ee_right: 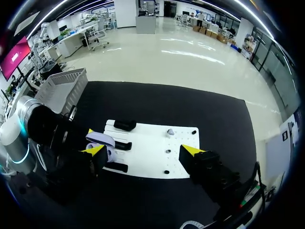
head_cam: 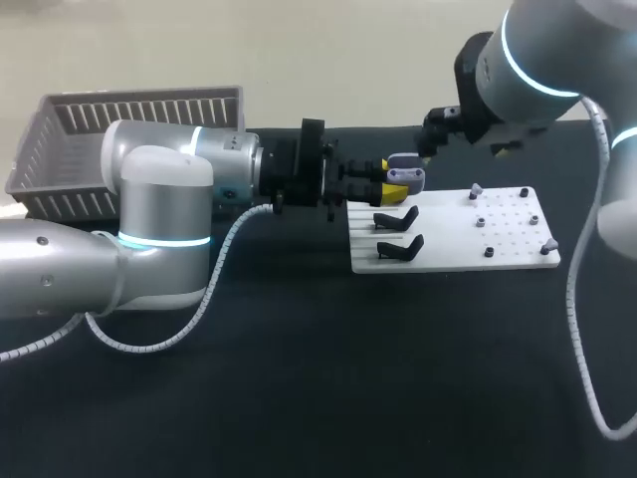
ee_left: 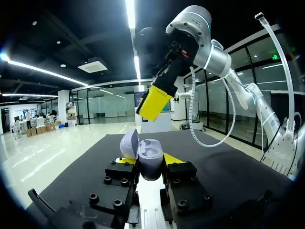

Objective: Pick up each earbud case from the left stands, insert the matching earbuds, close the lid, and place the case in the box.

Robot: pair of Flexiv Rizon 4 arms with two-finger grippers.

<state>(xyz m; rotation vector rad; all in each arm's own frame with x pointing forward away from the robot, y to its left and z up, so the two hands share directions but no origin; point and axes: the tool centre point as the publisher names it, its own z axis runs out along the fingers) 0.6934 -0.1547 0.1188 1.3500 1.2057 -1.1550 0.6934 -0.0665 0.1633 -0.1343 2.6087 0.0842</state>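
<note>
A lavender-grey earbud case [head_cam: 406, 171] hangs with its lid open over the left edge of the white board [head_cam: 498, 234]. My left gripper [head_cam: 391, 185] is shut on it from two sides. In the left wrist view the case [ee_left: 151, 157] sits between the yellow fingertips [ee_left: 174, 159], with the lid [ee_left: 128, 145] tipped to one side. My right gripper [ee_right: 143, 151] is open, high above the board and the case [ee_right: 102, 139]. Small grey earbuds [head_cam: 477, 189] [head_cam: 548, 245] rest on the board's right part.
Three black stands [head_cam: 396, 217] [head_cam: 400, 247] stand on the board's left part, and several black pegs [head_cam: 481, 221] on its right. A grey slatted basket [head_cam: 129, 124] sits at the back left. The table is covered in dark cloth.
</note>
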